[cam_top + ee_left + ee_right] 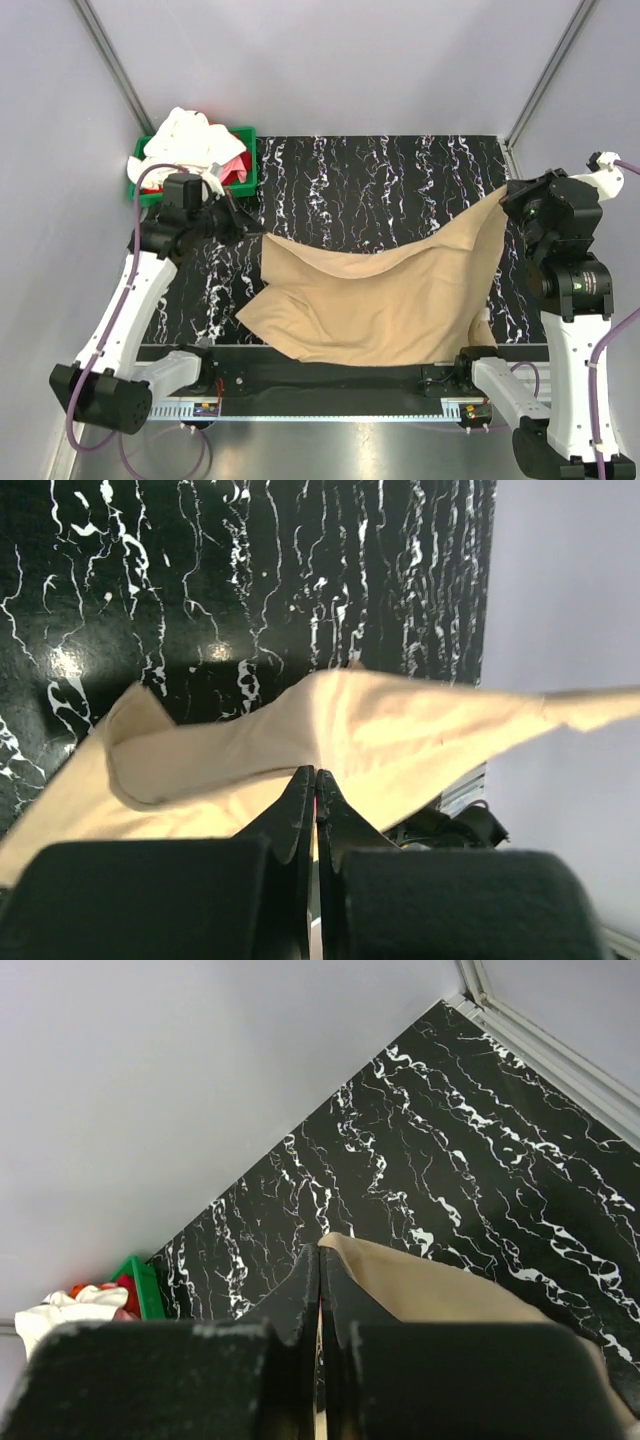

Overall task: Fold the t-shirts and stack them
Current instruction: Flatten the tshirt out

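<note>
Left claw: I see my left claw [252, 232] pressed together on the far left corner of the tan t-shirt [390, 290]; in the left wrist view the two fingers meet tip to tip with the cloth's edge nipped between them.

Right claw: my right claw [503, 197] is pinching the same shirt's far right corner; the right wrist view shows the fingers closed on a tan fold, held above the desk [380, 170].

Tan t-shirt: it is strung between the two claws; its far edge sags in a shallow curve from one to the other; the rest lies loosely rumpled on the near half of the desk, right of centre; its near edge overlaps the dark rail along the near side.

Other shirts: the cream-white t-shirt [185, 135] is heaped on the green bin [249, 178] at the far left corner; the pink-red t-shirt [236, 166] shows beneath it, inside the bin; both sit well apart from the tan one.

Desk: black with white veining; bare between the bin and the right claw.
</note>
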Controlling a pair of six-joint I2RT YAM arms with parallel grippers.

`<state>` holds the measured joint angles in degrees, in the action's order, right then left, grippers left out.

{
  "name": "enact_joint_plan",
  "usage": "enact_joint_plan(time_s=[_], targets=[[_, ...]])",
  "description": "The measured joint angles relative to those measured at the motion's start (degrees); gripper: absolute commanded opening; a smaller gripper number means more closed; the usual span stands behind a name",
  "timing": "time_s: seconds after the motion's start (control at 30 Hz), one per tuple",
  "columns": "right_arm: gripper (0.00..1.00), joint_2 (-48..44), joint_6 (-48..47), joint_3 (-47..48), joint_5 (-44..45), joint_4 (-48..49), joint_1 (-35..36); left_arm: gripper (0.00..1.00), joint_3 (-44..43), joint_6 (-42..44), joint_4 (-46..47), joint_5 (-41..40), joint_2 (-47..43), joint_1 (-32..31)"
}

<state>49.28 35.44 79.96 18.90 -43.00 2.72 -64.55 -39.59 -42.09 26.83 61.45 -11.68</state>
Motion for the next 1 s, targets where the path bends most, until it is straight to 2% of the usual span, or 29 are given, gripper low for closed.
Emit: enact_joint_plan(time_s=[0.23,0.33,0.47,0.57,0.67,0.8,0.9,1.0], targets=[[0.00,0.2,0.2,-2.4,-0.5,4.0,0.0,0.00,0.2,1.3,3.1,-1.3,3.7,0.0],[0.00,2.3,-0.1,-2.0,0.0,6.1,0.0,0.00,-2.4,1.7,3.0,-2.3,5.7,0.0],[0.00,9.6,-1.9,3.9,2.1,8.9,0.0,0.00,-15.9,1.8,2.8,-4.1,13.6,0.2],[0.00,18.8,-4.5,13.4,3.3,11.1,0.0,0.00,-30.4,1.0,2.8,-4.3,20.9,0.9],[0.00,25.3,-7.3,21.9,4.0,12.2,-0.1,0.00,-40.7,-0.3,3.3,-4.4,24.6,1.3],[0.00,26.4,-9.7,29.1,4.4,11.4,0.0,0.00,-46.9,-2.8,3.6,-4.3,23.8,1.5],[0.00,23.2,-10.5,31.0,4.6,11.2,-0.1,0.00,-46.1,-4.2,3.5,-4.3,19.4,1.5],[0.00,15.8,-10.9,29.6,5.1,9.6,-0.1,0.00,-43.0,-5.5,2.9,-4.3,12.5,1.4]])
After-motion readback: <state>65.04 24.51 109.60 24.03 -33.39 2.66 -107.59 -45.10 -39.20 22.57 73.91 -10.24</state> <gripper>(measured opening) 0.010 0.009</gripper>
